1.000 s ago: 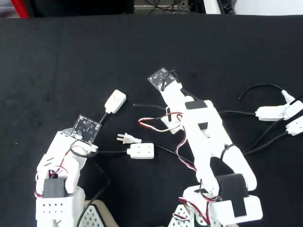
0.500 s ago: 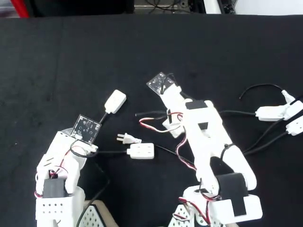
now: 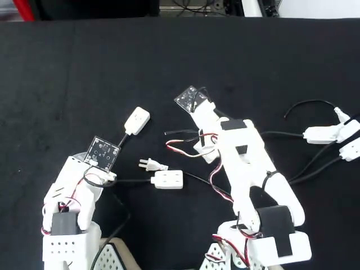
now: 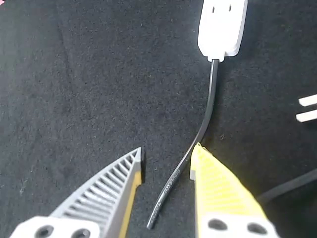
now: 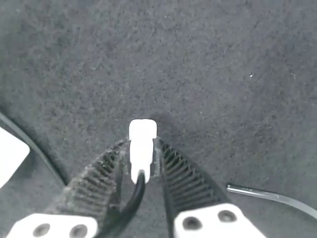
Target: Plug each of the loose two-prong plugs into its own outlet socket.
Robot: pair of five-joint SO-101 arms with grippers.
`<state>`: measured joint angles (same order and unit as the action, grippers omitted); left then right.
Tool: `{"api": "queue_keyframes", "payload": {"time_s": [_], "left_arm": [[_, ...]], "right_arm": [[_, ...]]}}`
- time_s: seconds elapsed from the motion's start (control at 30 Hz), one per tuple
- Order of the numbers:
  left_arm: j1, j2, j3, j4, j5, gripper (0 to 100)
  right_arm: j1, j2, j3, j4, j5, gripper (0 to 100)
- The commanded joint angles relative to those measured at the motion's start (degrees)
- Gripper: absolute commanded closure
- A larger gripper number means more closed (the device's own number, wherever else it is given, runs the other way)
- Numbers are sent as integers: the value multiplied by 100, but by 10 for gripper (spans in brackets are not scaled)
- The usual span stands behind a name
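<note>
My right gripper (image 5: pixel 141 148) is shut on a small white plug (image 5: pixel 142 140), whose black cable runs back between the fingers just above the black cloth. From above, that gripper (image 3: pixel 190 98) lies at mid-table under its wrist board. My left gripper (image 4: pixel 167 149) is open low over the cloth, with the black cable (image 4: pixel 198 136) of a white outlet socket (image 4: pixel 222 25) between its fingers. That socket (image 3: pixel 136 121) lies beyond the left arm. A loose two-prong plug (image 3: pixel 151 164) rests beside a second white socket block (image 3: pixel 167 179); its prongs (image 4: pixel 307 108) show.
Two more white connector blocks (image 3: pixel 323 134) (image 3: pixel 351 149) with black cables lie at the table's right edge. A loose cable end (image 3: pixel 169 133) lies beside the right arm. Red and white servo wires (image 3: pixel 183 147) hang off that arm.
The right arm's wrist has shifted slightly, and the loose black cable end beside it has slid a little toward the arm. The left arm has stayed still.
</note>
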<state>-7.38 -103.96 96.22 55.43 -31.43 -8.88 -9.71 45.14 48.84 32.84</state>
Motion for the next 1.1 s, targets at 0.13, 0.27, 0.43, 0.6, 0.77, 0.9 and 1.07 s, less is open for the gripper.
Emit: {"api": "queue_keyframes", "payload": {"time_s": [0.13, 0.27, 0.43, 0.6, 0.77, 0.9, 1.07], "left_arm": [[-40, -18, 110, 18, -26, 830], [-40, -18, 110, -26, -26, 830], [-92, -26, 110, -624, 149, 827], [-31, 158, -479, -818, 607, 826], [585, 1231, -1464, -958, 923, 826], [989, 2963, -2185, -1424, 958, 826], [1068, 5169, -2967, -2163, 932, 826]], "right_arm": [[-26, -22, -330, 281, 18, 986], [141, -22, -875, 897, -9, 986], [369, -22, -1508, 1371, -404, 986], [668, -22, -1789, 1609, -659, 986], [747, 31, -1358, 941, -1020, 986], [738, -171, -778, 246, -1248, 986], [923, -497, -497, -316, -1846, 986]]}}
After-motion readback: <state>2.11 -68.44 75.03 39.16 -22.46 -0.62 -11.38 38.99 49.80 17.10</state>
